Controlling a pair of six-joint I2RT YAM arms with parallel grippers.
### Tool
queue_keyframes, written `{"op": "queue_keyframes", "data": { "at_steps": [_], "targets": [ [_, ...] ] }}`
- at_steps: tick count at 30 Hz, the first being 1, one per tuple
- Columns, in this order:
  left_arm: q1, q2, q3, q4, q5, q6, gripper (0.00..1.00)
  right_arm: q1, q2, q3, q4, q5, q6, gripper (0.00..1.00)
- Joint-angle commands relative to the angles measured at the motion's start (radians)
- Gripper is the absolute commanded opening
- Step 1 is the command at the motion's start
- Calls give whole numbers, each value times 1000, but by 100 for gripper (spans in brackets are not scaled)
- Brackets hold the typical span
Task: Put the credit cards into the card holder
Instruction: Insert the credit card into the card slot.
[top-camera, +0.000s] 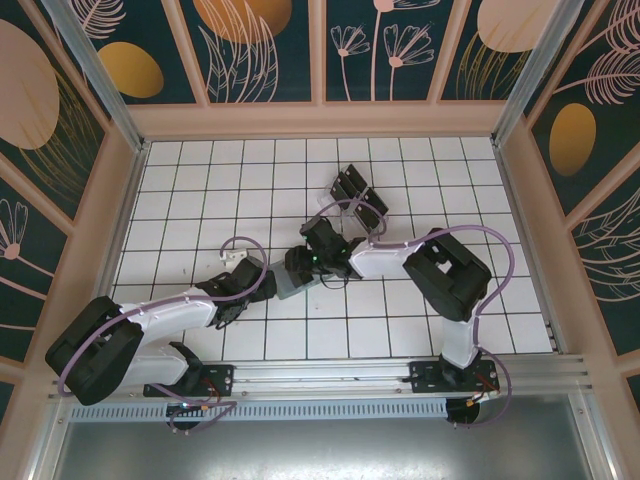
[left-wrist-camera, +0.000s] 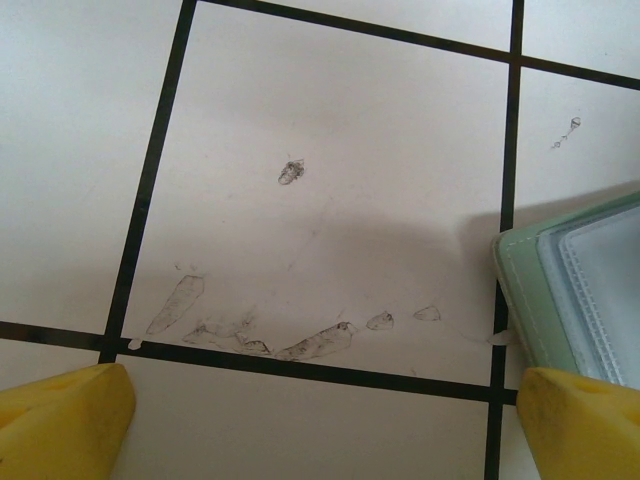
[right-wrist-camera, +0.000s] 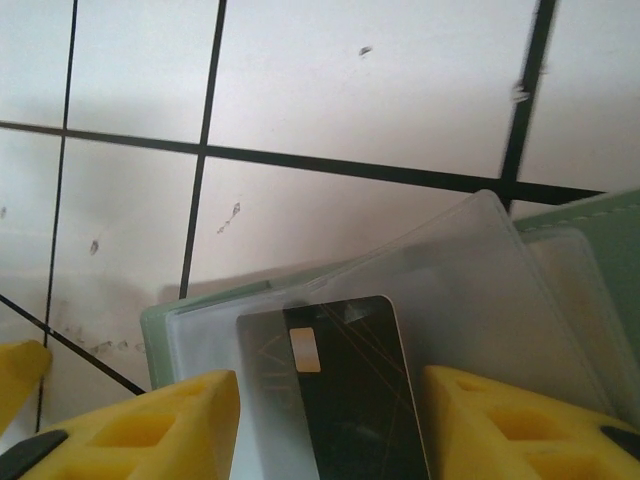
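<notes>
Right gripper (right-wrist-camera: 328, 405), half open, straddles one card (right-wrist-camera: 345, 350), over the clear sleeves (right-wrist-camera: 470, 290) of the one holder (right-wrist-camera: 600, 240) lying under its fingers. Left gripper (left-wrist-camera: 325, 410) gapes wide, holding nothing; the holder's corner lies just beside its right finger.

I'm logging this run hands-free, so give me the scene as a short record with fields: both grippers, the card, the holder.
left gripper: open, empty, low over the table, beside a corner of the card holder
right gripper: half open over a credit card
credit card: black, lying over the holder's clear sleeves; whether it is in a slot cannot be told
card holder: grey-green, flat on the table
other cards: dark, farther back on the table
</notes>
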Motion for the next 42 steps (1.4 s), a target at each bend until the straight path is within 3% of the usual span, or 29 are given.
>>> {"op": "queue_keyframes", "data": {
  "at_steps": [1, 19, 34, 42],
  "targets": [
    [-3, -3, -28, -65, 9, -2, 98, 31, 44, 42, -86, 45, -43, 51],
    [-3, -18, -7, -99, -38, -80, 99, -13, -68, 57, -154, 69, -133, 51],
    [-3, 53, 6, -99, -52, -103, 98, -31, -17, 36, -76, -39, -136, 36],
    [-3, 86, 11, -77, -43, -90, 98, -26, 20, 38, -62, -62, -120, 35]
  ]
}}
